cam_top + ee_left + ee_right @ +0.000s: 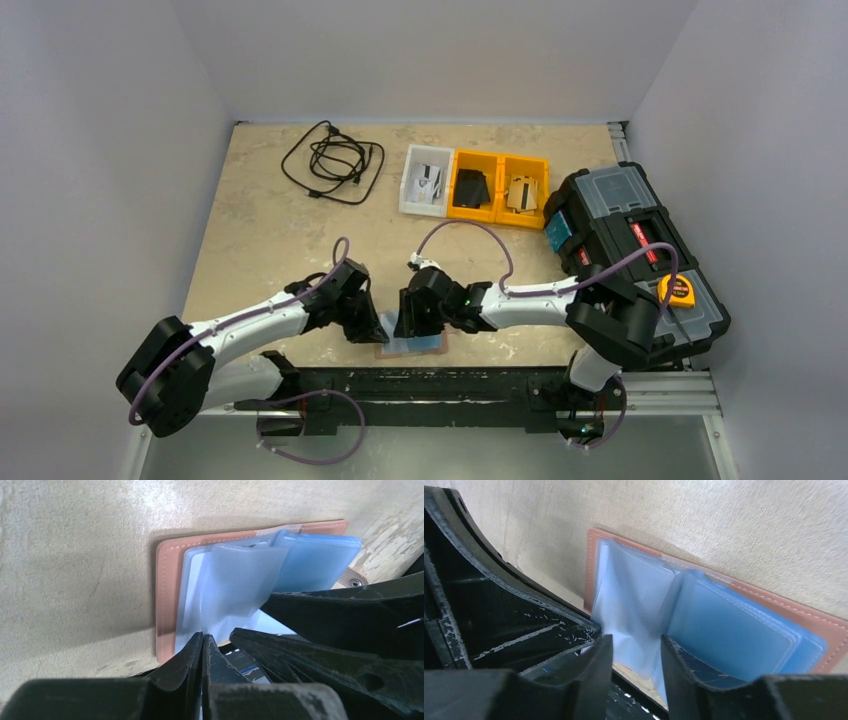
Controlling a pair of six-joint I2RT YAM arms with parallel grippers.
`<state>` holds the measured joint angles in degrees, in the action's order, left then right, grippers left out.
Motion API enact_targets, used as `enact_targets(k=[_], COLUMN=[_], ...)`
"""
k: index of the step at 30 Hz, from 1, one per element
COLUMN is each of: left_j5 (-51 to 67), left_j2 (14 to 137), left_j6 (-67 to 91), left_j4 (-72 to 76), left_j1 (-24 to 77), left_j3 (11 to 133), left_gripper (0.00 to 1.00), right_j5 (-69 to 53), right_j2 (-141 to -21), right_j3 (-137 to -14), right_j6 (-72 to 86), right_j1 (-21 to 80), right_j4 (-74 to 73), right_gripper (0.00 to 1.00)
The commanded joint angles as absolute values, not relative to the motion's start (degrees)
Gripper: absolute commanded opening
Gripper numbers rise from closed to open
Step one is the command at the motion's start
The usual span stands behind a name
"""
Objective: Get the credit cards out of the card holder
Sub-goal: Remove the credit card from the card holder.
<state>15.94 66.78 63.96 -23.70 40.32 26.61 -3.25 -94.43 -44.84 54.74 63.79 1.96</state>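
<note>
We are viewing a reddish-brown leather card holder [410,349] lying under the left gripper [202,645], fingers together | right gripper [633,652] parted | beige table [260,230], white walls [100,150].

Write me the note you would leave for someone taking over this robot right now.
Left gripper: shut, with its tips at the near edge of the clear bluish plastic sleeves. I cannot tell whether it pinches one.
Right gripper: open, with one sleeve leaf between its fingers.
Flat reddish-brown leather card holder: lies open at the near edge of the beige table, between the two arms.
Credit cards: what look like cards lie in the bins at the back, and I can make out none inside the sleeves.
Done: the holder is open.
Left: draw any cards out.
</note>
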Motion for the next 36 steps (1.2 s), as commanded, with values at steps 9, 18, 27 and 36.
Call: enact_targets(k=[9, 18, 27, 36], left_j5=[13.1, 12.8, 15.6, 14.4], left_j2=[62.6, 71.8, 86.3, 88.0], left_j6=[64.0, 62.8, 63.2, 62.1], left_j4=[-21.5, -16.6, -11.1, -13.9], left_j1=[44.1, 48.9, 51.8, 52.0], left_j3=[30.0, 37.2, 44.3, 45.5], left_gripper=[0.04, 0.26, 0.42, 0.49], right_j5=[7.3, 15.0, 16.9, 15.5], right_j2=[-81.6, -67.7, -57.2, -59.2], right_j3=[-53.6, -47.1, -40.3, -40.9], right_j6=[51.0, 55.4, 60.2, 58.9], right_j1=[62.8, 61.6, 61.5, 61.6], right_j4=[-17.0, -23.5, -27.0, -26.1], right_gripper=[0.58, 0.59, 0.60, 0.59])
